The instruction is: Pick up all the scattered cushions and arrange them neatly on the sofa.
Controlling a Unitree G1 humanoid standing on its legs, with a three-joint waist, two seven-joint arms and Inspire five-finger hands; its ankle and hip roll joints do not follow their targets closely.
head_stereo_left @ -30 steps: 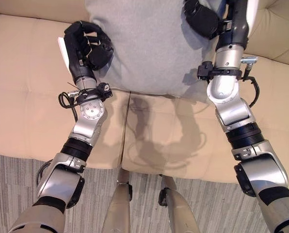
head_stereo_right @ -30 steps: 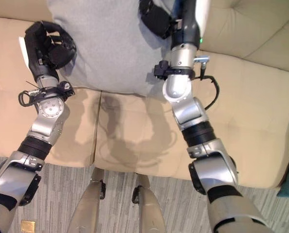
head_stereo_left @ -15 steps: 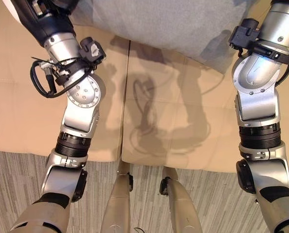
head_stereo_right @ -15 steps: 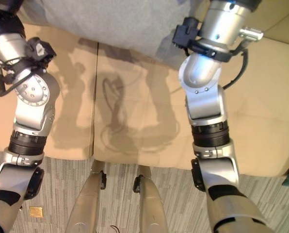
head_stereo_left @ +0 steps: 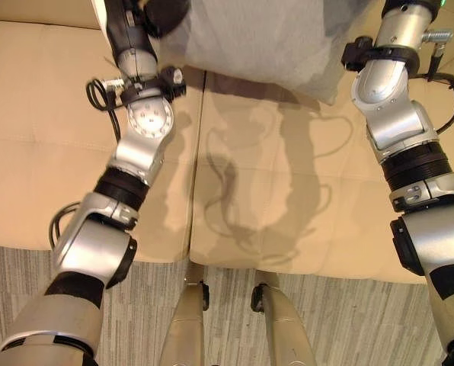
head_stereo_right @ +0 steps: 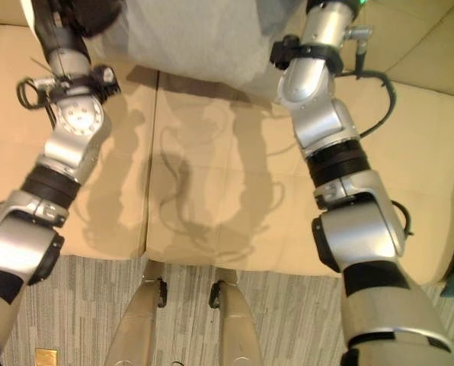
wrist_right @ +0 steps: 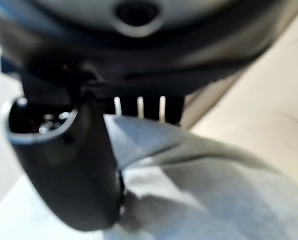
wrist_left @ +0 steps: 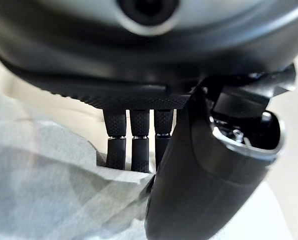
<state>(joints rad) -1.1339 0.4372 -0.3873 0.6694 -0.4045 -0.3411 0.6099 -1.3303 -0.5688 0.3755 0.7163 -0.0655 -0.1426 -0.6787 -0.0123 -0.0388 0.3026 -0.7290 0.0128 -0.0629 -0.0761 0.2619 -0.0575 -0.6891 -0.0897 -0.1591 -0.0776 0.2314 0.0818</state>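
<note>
Cushion (head_stereo_left: 257,38), grey, hangs over the sofa (head_stereo_left: 44,137) seat toward its backrest, held between both hands. Left hand (wrist_left: 199,190) pinches its corner, thumb over fingers (wrist_left: 134,145); right hand (wrist_right: 69,170) seems clamped likewise on the opposite edge. Its long axis runs hand to hand.

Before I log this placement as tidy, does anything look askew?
The grey cushion sits tilted, its lower edge slanting across the seam of the beige sofa. Left hand and right hand each pinch an edge.
</note>
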